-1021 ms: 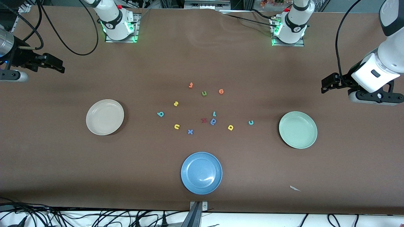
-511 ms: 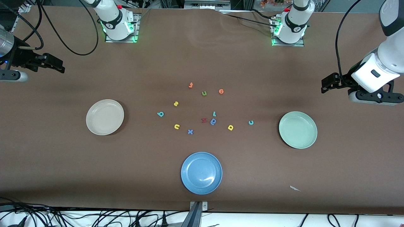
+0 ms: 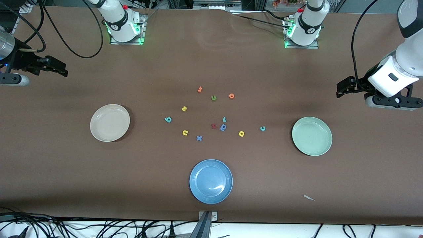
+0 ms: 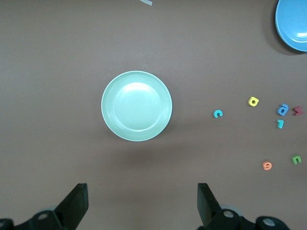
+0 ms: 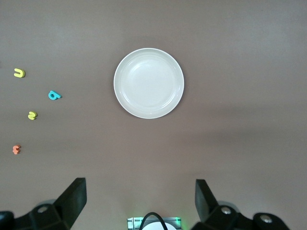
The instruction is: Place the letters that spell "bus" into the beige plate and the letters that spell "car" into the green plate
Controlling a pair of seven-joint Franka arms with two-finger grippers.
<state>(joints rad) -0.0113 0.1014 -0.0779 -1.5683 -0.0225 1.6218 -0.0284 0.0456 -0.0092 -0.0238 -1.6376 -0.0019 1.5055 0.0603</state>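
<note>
Two spread, empty hands, left hand (image 3: 343, 88) and right hand (image 3: 54, 67), wait; I could grab the green "u" (image 3: 213, 98), at twelve o'clock of the letter cluster, instead of the yellow "u" (image 3: 185, 133).

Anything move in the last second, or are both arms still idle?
Nothing visibly changed. The left gripper and the right gripper wait open, high over the table's ends. The beige plate and green plate are still empty, and all the letters lie where they were between them.
</note>
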